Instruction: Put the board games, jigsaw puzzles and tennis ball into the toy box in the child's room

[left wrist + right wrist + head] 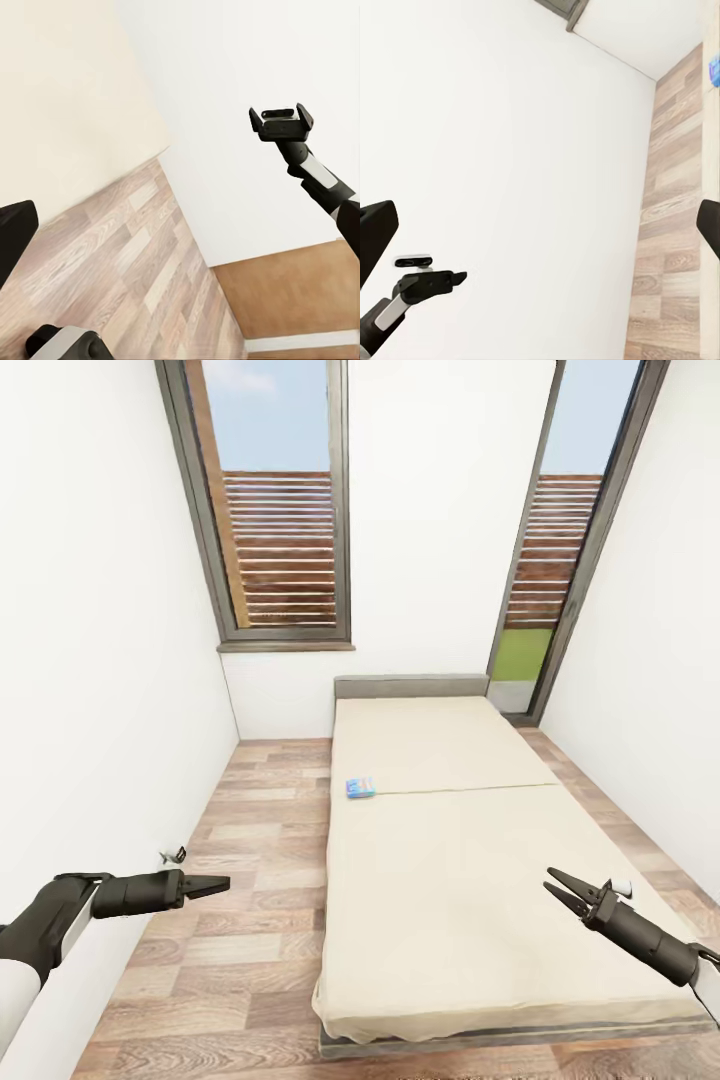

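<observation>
Right tool (pixel 560 888) agape over bed (pixel 440 880)

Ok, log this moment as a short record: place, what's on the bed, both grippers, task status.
place: narrow room, wood floor, two tall windows
bed: beige, bare apart from one item
board game: light blue, lying near the bed's left edge, about halfway up
left gripper: open, empty, over the floor beside the bed
right gripper: open, empty, over the bed's right side
contact: neither gripper touches the board game
status: board game not yet picked up
</observation>
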Robot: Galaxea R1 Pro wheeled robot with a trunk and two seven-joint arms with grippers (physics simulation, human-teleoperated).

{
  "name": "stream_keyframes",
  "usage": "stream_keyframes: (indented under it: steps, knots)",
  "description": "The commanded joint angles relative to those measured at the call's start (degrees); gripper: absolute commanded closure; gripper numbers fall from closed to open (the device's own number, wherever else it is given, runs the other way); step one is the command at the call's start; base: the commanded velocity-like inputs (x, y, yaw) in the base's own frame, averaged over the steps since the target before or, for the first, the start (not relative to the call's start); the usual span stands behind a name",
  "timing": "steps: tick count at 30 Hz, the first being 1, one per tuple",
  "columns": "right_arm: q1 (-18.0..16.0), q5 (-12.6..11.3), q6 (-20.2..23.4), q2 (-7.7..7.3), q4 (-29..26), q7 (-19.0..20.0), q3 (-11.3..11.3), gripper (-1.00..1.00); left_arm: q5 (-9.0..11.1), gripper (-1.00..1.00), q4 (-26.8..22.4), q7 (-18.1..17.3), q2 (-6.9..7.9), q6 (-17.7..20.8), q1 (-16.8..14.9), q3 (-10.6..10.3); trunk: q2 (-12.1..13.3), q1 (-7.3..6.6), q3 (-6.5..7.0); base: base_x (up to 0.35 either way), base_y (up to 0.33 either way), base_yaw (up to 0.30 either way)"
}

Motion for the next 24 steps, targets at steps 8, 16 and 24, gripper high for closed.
stream_keyframes:
  steps: [8,16,24]
  knots:
    - [-0.1,-0.3,0.8,-0.01,0.0,0.0,0.0,-1.00,0.0,-1.00,0.0,-0.2,0.03,0.6,0.0,0.0,-0.1,0.03,-0.12,0.014,0.078,-0.281]
    - [-0.1,-0.3,0.8,-0.05,0.0,0.0,0.0,-1.00,0.0,-1.00,0.0,-0.2,0.03,0.6,0.0,0.0,-0.1,0.03,-0.12,0.110,0.130,-0.281]
    - [-0.1,-0.3,0.8,-0.05,0.0,0.0,0.0,-1.00,0.0,-1.00,0.0,-0.2,0.03,0.6,0.0,0.0,-0.1,0.03,-0.12,0.157,0.147,-0.281]
